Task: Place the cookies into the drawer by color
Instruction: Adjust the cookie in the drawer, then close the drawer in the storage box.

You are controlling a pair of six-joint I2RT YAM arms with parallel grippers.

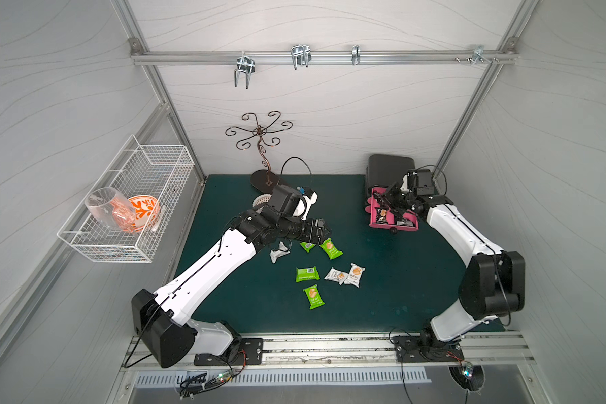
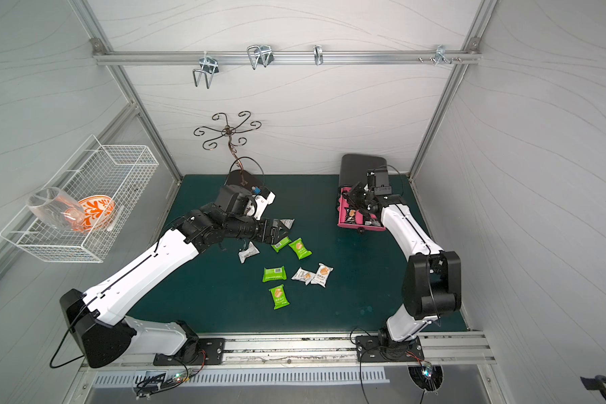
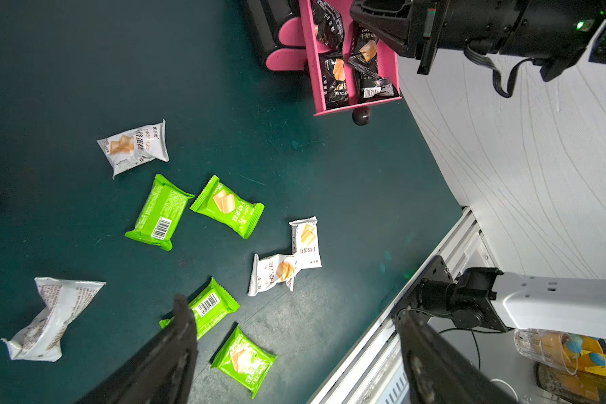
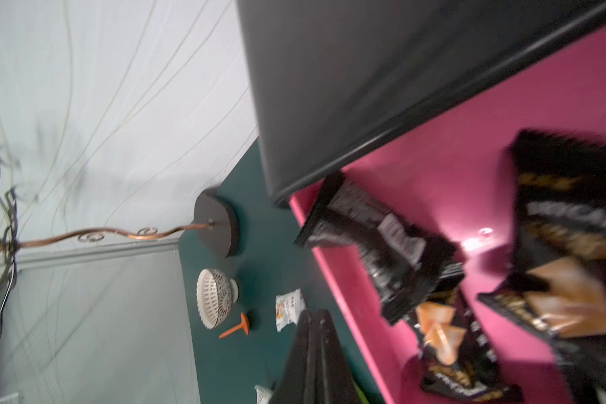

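Several green and white cookies lie scattered on the green mat, among them a green one, a green one and a white one. My left gripper hovers open above the far edge of this cluster, nothing between its fingers. The pink drawer stands pulled out of a black cabinet at the back right. Black cookies lie inside it. My right gripper is shut and empty over the drawer's left side.
A wire basket on the left wall holds a glass and an orange bowl. A curled metal stand rises at the back of the mat, with a white perforated dome and a small orange piece near its base.
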